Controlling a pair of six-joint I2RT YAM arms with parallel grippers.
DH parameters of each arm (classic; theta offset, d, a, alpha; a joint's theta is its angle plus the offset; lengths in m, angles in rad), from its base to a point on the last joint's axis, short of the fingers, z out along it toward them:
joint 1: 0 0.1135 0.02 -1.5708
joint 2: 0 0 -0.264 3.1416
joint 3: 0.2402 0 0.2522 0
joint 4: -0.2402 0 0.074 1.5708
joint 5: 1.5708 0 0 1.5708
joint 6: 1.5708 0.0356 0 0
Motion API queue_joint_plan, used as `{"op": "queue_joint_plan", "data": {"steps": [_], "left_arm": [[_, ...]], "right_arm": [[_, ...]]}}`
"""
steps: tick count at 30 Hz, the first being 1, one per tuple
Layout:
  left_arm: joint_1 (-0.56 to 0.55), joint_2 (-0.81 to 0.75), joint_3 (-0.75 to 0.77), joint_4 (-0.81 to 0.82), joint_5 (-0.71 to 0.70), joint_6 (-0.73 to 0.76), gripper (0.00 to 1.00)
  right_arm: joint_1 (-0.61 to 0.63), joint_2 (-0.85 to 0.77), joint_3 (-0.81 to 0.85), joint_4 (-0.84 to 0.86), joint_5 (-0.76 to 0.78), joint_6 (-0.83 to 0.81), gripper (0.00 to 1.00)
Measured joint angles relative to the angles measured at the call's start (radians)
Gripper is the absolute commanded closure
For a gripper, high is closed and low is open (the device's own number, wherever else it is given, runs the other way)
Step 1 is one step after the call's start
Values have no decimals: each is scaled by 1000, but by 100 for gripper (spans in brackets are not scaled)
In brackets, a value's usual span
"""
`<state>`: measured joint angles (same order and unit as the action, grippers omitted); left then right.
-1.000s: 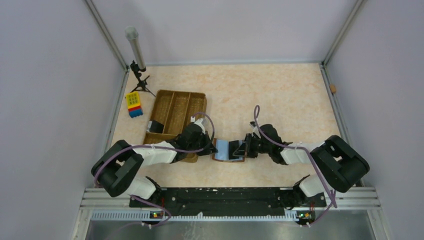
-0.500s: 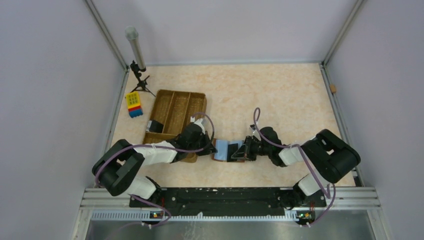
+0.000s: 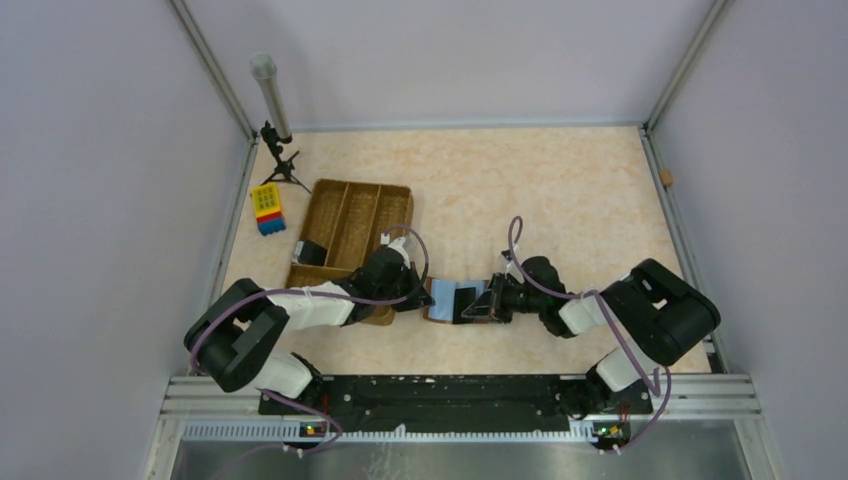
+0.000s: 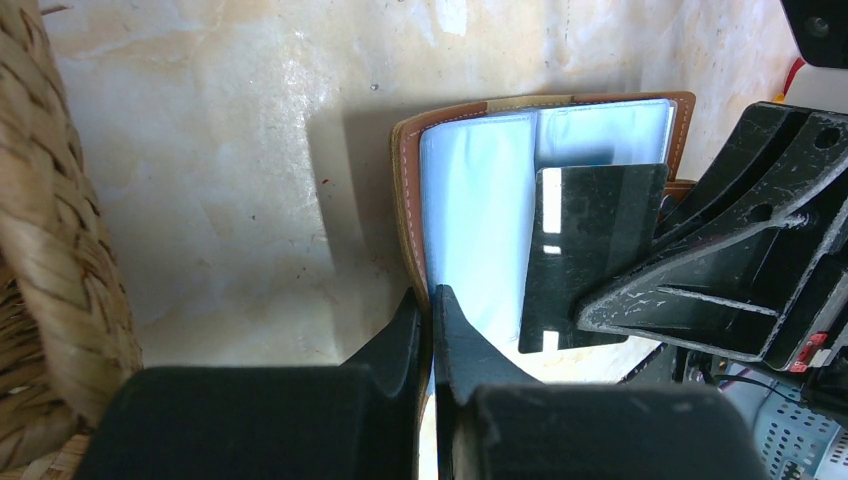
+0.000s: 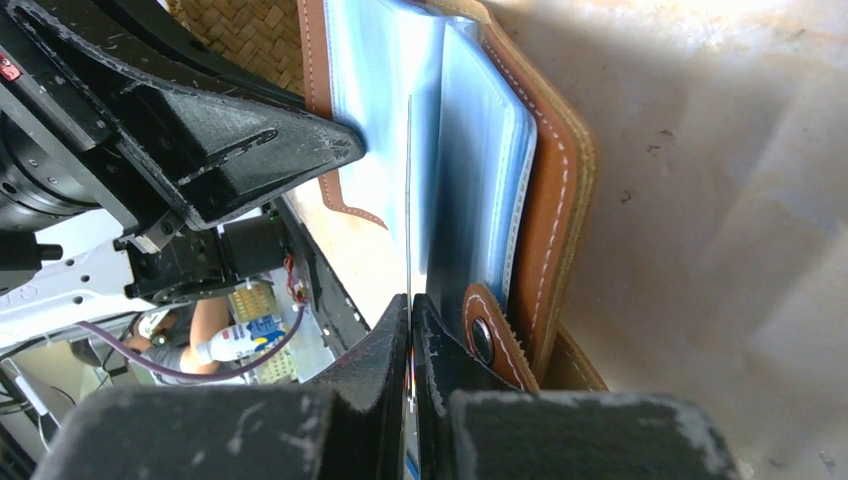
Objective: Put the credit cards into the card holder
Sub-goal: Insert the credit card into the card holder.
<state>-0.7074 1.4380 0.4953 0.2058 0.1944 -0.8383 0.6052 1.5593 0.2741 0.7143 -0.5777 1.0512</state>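
Note:
The brown card holder lies open on the table between both arms, its clear plastic sleeves facing up. My left gripper is shut on the holder's left edge, pinning that flap. My right gripper is shut on a dark glossy credit card. The card hangs over the holder's right half, its leading edge at the sleeves. In the right wrist view the card shows edge-on beside the sleeves and the stitched cover. In the top view the right gripper sits just right of the holder.
A woven compartmented tray stands just behind the left gripper, with a dark flat thing in its near left compartment. A yellow-and-blue block and a small tripod with a tube stand at the far left. Walls enclose the table.
The right arm has swung in and shifted the card slightly left over the holder. The left gripper has stayed put on the holder's edge.

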Motion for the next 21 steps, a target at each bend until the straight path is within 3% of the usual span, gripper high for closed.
{"op": "queue_joint_plan", "data": {"steps": [21], "left_arm": [[8, 0, 0, -4, 11, 12, 100]], "right_arm": [[0, 60, 2, 53, -31, -1, 100]]}}
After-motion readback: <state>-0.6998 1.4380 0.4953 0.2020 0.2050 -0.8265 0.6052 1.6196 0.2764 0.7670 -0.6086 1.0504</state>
